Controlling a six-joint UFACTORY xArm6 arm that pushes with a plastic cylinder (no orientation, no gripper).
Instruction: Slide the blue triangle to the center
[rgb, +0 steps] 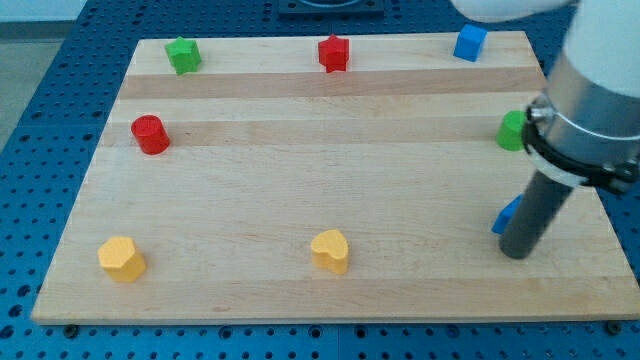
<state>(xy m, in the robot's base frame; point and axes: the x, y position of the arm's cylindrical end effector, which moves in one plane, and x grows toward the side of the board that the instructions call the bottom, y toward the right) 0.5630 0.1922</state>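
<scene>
My tip (516, 254) rests beside the blue triangle (507, 216) on the tabletop (300, 180): a light, rigid, likely free-sliding block, best pushed flat-on; no claw fitted.

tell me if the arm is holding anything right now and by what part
Nothing is held: the arm ends in a plain rod. My tip stands on the board against the blue triangle, which peeks out at the rod's left side.

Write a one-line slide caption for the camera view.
My tip rests against the blue triangle near the wooden board's right edge, far from the centre.
</scene>
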